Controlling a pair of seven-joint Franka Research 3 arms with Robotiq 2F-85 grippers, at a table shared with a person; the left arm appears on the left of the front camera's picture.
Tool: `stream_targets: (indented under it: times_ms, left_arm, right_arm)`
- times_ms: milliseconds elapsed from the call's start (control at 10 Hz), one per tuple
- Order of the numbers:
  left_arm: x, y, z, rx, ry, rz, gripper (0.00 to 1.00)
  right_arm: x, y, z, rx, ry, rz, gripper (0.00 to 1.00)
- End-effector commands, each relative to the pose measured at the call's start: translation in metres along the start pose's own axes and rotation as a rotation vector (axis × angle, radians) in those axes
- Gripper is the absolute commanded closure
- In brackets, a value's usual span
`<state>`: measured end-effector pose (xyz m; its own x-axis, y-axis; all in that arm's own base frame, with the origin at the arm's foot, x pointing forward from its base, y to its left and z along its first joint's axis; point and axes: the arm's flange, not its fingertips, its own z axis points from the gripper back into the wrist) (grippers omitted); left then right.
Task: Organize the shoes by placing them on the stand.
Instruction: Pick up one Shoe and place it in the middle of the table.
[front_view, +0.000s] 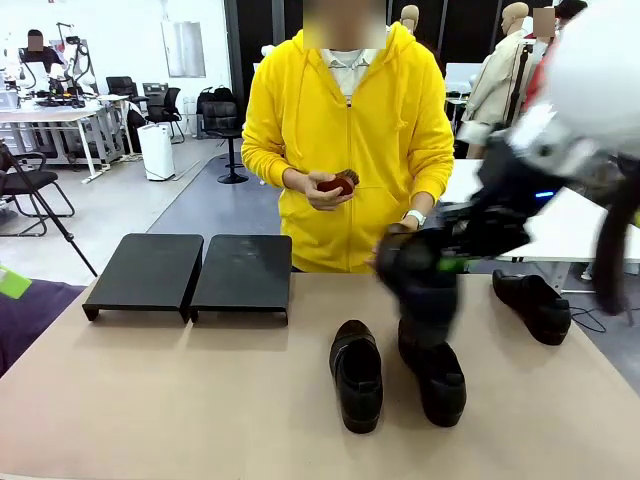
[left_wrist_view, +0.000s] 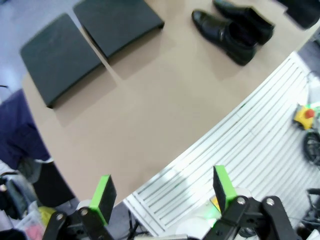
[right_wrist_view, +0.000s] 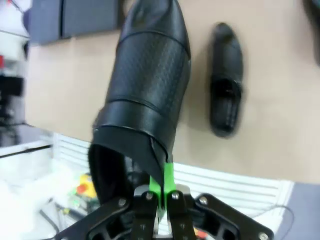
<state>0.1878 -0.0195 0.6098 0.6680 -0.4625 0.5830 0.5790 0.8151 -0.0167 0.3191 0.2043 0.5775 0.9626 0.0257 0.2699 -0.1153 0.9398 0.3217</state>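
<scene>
- Right gripper: jaws pinched tight on the rear collar of the held shoe. Shoe hangs toe-away from the wrist, above the table.
- Front view: right arm comes in from the right and is motion-blurred; gripper and held shoe read as one dark mass in front of the person's waist.
- Second shoe lies on the table directly under that mass, toe away from the robot. Blur hides whether the two shoes touch.
- Third shoe lies just left of the second, parallel to it, a narrow gap between.
- Fourth shoe is well apart at the table's right edge, angled.
- Stand: two black sections side by side at the far left of the table, tops bare. No shoe on it yet.
- A stretch of bare beige tabletop lies between stand and shoes.
- Left gripper: green pads spread wide, nothing between them. It hovers off the near table edge, over white slatted flooring, with stand and two shoes far ahead.
- Person in a yellow hoodie stands at the far edge behind the shoes, one hand around a small brown object.
- Purple cloth off the table's left side; desks and chairs beyond.
</scene>
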Motion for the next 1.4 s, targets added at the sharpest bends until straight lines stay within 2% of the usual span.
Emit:
stream_targets:
  times_ms: [0, 100, 300, 400, 500, 700, 800, 1100, 1300]
  left_arm:
    - [0.001, 0.001, 0.0, -0.008, -0.006, -0.005, 0.0]
    - [0.001, 0.001, 0.0, -0.008, -0.006, -0.005, 0.0]
    - [0.001, 0.001, 0.0, -0.008, -0.006, -0.005, 0.0]
    - [0.001, 0.001, 0.0, -0.008, -0.006, -0.005, 0.0]
    - [0.001, 0.001, 0.0, -0.008, -0.006, -0.005, 0.0]
    - [0.001, 0.001, 0.0, -0.008, -0.006, -0.005, 0.0]
    - [0.001, 0.001, 0.0, -0.008, -0.006, -0.005, 0.0]
    - [0.001, 0.001, 0.0, -0.008, -0.006, -0.005, 0.0]
    - [0.001, 0.001, 0.0, -0.008, -0.006, -0.005, 0.0]
  right_arm:
    - [0.04, 0.048, -0.054, 0.044, 0.008, 0.034, 1.0]
    - [0.043, 0.072, -0.086, 0.066, 0.032, 0.057, 1.0]
    - [0.045, 0.094, -0.151, 0.068, 0.014, -0.05, 1.0]
    - [0.046, 0.082, -0.156, 0.078, -0.017, -0.068, 1.0]
    - [0.03, 0.086, -0.14, 0.073, 0.057, 0.033, 1.0]
    - [0.03, 0.086, -0.14, 0.073, 0.057, 0.033, 1.0]
    - [0.037, 0.082, -0.165, 0.076, 0.061, -0.002, 1.0]
    - [0.006, 0.084, -0.228, 0.093, 0.15, 0.052, 1.0]
    - [0.0, 0.079, -0.255, 0.074, 0.202, 0.019, 1.0]
